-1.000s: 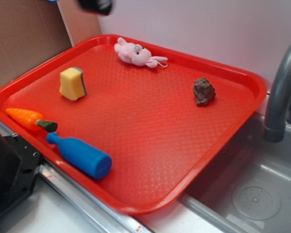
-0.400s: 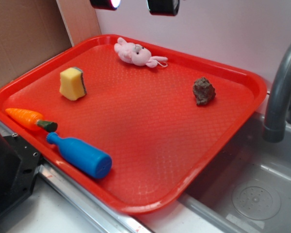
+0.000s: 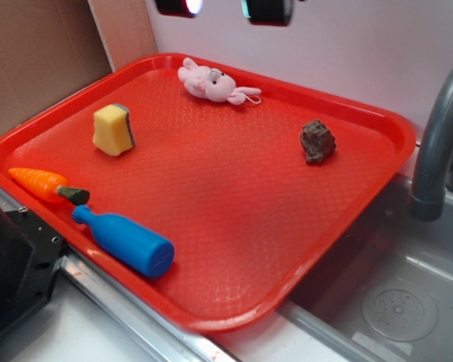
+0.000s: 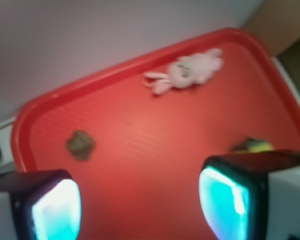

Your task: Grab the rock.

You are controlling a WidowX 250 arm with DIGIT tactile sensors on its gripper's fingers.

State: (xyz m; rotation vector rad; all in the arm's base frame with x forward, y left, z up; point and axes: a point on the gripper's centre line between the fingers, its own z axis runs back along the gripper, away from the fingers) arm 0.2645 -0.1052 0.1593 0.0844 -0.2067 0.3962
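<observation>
Black tool (image 4: 140, 200) wide open, empty, high above rock (image 3: 317, 141)

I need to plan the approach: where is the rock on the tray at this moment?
In the exterior view the rock lies alone on the right part of the red tray, near its far right rim, to the right of the pink plush rabbit and left of the grey faucet.
</observation>
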